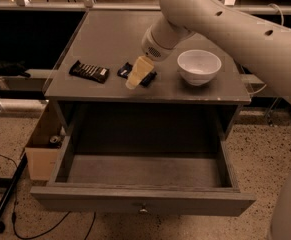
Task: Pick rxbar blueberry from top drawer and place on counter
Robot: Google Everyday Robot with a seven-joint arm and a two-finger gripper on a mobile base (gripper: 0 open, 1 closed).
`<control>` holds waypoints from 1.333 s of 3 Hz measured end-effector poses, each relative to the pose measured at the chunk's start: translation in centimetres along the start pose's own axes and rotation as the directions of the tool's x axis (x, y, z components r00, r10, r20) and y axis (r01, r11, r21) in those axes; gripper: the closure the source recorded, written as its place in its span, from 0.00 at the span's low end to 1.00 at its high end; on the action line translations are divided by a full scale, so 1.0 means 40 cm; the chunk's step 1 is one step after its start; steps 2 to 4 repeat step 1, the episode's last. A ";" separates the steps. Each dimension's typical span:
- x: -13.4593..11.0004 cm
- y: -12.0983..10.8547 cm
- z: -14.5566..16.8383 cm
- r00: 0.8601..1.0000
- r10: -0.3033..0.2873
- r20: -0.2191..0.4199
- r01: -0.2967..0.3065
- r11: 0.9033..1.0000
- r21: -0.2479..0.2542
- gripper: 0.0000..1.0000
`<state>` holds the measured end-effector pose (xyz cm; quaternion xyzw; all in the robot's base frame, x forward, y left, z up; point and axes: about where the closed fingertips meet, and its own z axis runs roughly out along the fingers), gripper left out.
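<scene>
Rxbar blueberry, small flat dark navy-blue wrapped bar [123,71]: count 1. It lies flat on the matte grey square counter [110,39], near the front edge, partly covered.

The pale two-finger gripper [136,75] of the single cream arm [225,21] is down directly over the bar's middle. Whether it grips the bar or is open: cannot tell from where I stand.

Other items on the counter:
- black-brown bar with white text [89,71], count 1, left of the blue bar, apart from it
- white round bowl [199,66], count 1, to the right, upright

Wide shallow grey top drawer [85,200]: count 1, pulled fully out, small metal knob [143,210] at centre front.
</scene>
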<state>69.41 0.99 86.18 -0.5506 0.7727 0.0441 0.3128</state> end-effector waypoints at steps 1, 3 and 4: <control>0.000 0.000 0.000 1.000 0.000 0.000 0.000 1.000 0.000 0.00; 0.000 0.000 0.000 1.000 0.000 0.000 0.000 1.000 0.000 0.00; 0.000 0.000 0.000 1.000 0.000 0.000 0.000 1.000 0.000 0.00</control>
